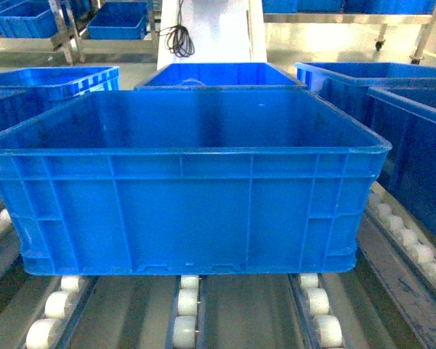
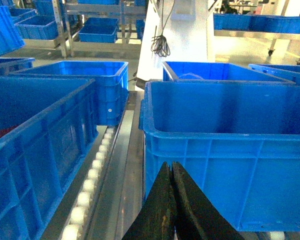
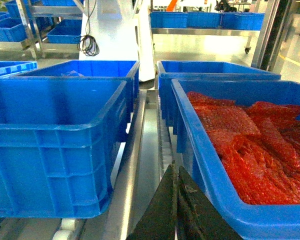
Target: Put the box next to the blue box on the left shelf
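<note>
The box, a large open-topped bright-blue crate with ribbed walls, stands empty on the white rollers of the grey shelf rack, filling the middle of the head view. The left wrist view shows the box at right and a neighbouring blue box at left, a roller rail between them. My left gripper is shut and empty, low by the box's near left corner. My right gripper is shut and empty, over the rail to the right of the box. Neither gripper shows in the head view.
A blue crate full of red bagged material stands close on the right. More blue crates sit behind, far left and far right. A white column with a coiled black cable stands beyond, with racks of crates.
</note>
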You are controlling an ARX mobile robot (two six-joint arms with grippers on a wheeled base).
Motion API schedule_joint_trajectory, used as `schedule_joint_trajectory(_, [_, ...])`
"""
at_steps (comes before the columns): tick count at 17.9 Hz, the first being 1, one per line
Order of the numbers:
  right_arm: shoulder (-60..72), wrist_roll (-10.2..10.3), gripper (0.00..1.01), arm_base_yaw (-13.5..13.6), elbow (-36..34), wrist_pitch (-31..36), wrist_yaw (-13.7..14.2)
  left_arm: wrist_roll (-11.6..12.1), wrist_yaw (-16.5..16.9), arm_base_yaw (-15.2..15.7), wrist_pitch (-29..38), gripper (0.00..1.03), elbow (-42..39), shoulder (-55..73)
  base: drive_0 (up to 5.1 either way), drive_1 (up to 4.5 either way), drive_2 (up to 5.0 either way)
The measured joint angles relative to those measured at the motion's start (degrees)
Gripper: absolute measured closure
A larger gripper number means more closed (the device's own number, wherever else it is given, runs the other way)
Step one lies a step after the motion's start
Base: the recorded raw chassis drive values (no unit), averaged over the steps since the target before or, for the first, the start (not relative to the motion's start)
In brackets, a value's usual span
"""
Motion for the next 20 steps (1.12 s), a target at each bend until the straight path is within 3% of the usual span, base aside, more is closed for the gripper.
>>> schedule_joint_trajectory(9, [-5.2,0.0,0.99,0.0,0.0,-4.7,0.0,0.0,0.0,0.0,-4.9,1.02,0.0,-5.2,0.0,0.0,0.0])
schedule_joint_trajectory(20, [-20.9,0.0,0.99,0.0,0.0,-21.0,0.0,0.0,0.0,0.0,-20.2,1.02,0.0,-20.6,0.0,0.0,0.0])
